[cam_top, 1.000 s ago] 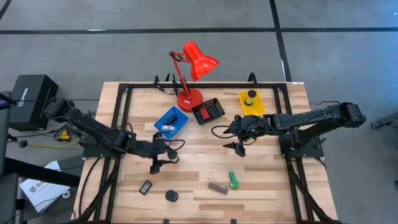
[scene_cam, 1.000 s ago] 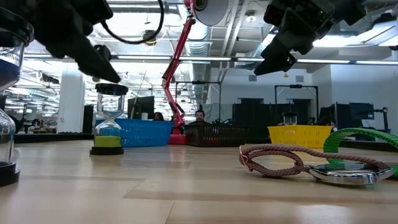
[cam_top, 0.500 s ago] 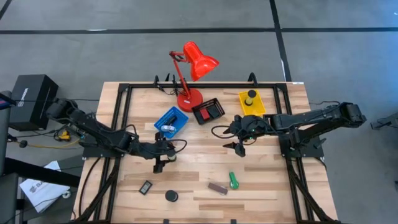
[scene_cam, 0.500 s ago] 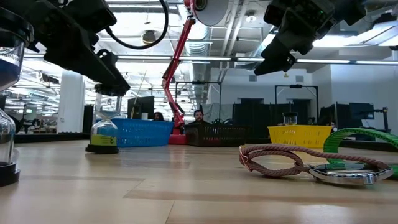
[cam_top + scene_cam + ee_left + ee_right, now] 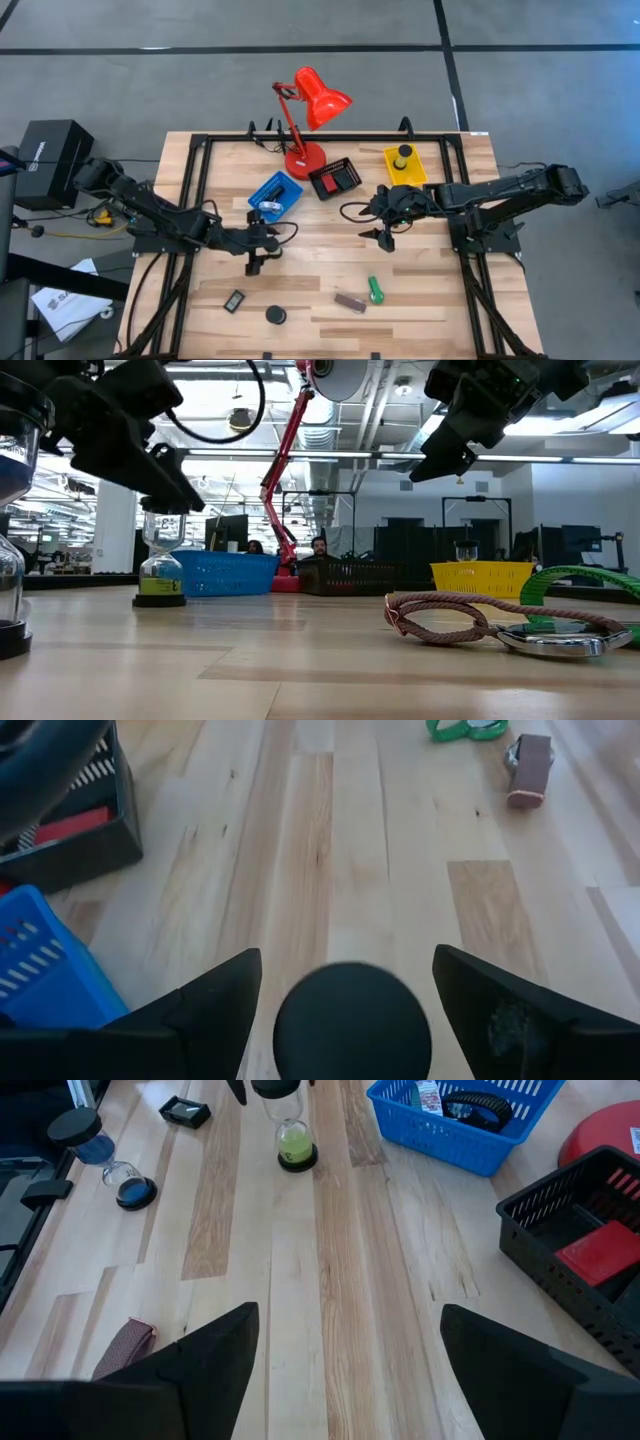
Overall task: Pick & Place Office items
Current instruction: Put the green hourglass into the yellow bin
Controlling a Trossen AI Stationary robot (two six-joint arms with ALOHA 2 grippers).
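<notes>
Two grippers hang over the table (image 5: 330, 250), both with fingers spread and nothing gripped between them. The left gripper (image 5: 254, 262) sits just above a green sand timer (image 5: 160, 550) that stands upright on the wood, near the blue tray (image 5: 275, 196); in the left wrist view the timer's round black cap (image 5: 352, 1020) shows between the two dark fingers (image 5: 215, 1010), with a gap on each side, so it is released, not grasped. In the low view the fingers hang around the timer's top. The right gripper (image 5: 384, 236) hovers over bare wood near the table's middle, well apart from the timer, between the black tray (image 5: 335, 178) and the yellow tray (image 5: 405, 165). A red block (image 5: 598, 1250) lies in the black tray, and a dark round piece (image 5: 403, 153) stands in the yellow one. The blue tray holds a silvery item (image 5: 268, 207) and some dark things too small to tell. Loose on the near half of the table are a small black rectangle (image 5: 234, 300), a blue sand timer (image 5: 100, 1158) standing upright, a watch with a brown braided strap and, just beside that, a green watch strap. The red lamp (image 5: 310, 115) stands at the far edge, behind the blue and black trays.
</notes>
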